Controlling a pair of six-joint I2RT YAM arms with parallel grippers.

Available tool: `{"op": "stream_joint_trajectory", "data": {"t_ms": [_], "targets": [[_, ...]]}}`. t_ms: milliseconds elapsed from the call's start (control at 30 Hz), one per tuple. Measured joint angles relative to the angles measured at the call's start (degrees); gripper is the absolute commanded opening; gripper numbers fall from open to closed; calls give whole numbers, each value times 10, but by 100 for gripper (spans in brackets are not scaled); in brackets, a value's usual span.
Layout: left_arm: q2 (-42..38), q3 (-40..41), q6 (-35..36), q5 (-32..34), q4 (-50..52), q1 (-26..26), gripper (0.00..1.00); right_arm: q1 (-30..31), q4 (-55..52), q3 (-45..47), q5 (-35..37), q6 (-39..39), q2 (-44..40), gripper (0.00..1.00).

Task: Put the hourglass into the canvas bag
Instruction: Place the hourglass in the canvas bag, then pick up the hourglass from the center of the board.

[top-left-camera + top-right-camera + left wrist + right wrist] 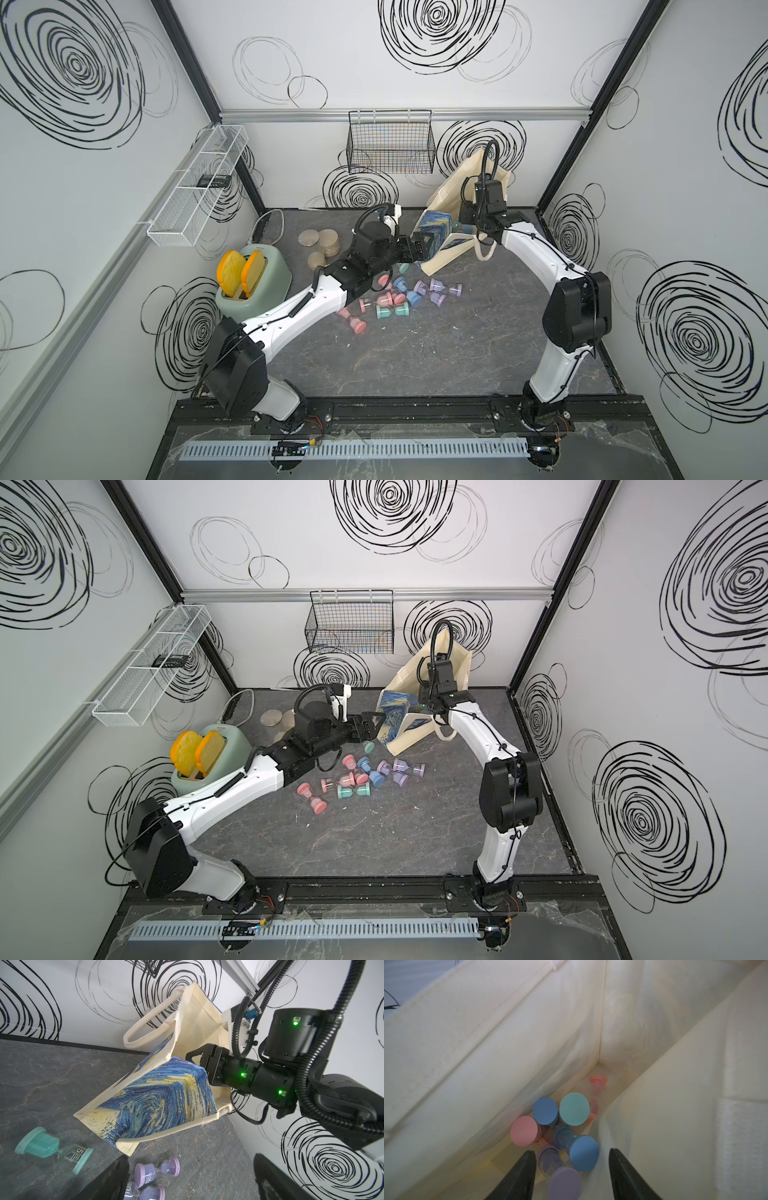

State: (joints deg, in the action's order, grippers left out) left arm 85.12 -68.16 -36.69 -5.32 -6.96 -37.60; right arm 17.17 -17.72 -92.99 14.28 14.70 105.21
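Right claw (571, 1151) open deep in the bag (166, 1095)
A lilac hourglass (560, 1172), partly blurred, sits inside the bag just below the parted jaws, among blue, teal and pink ones. The left claw (371, 726), also open, is beside the bag's printed side. More hourglasses (399, 295) litter the tabletop (457, 353).

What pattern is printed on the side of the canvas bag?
Blue-and-yellow swirls on the canvas bag; the left wrist view shows it best.

Right gripper (571, 1152): fingers cut off by the edge.
Purple hourglass (564, 1183): blurred.
Left gripper (190, 1156): fingers dark, blurred, cut off.
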Motion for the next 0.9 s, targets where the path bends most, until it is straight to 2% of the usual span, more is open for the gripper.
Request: {"op": "stream_joint_trajectory", "data": {"t_ms": [267,533,767,900], "targets": [[-1,-10,2,0,11,0,96,23,-4,0,-3,-4,-34,73],[-69,-5,5,-3,46,18,96,71,-7,17,-37,-4,-150,84],[-173,44,24,1,104,49,96,144,-10,144,-73,0,-265,87],[-218,84,35,5,149,67,96,181,-12,230,-99,-2,-294,87]]}}
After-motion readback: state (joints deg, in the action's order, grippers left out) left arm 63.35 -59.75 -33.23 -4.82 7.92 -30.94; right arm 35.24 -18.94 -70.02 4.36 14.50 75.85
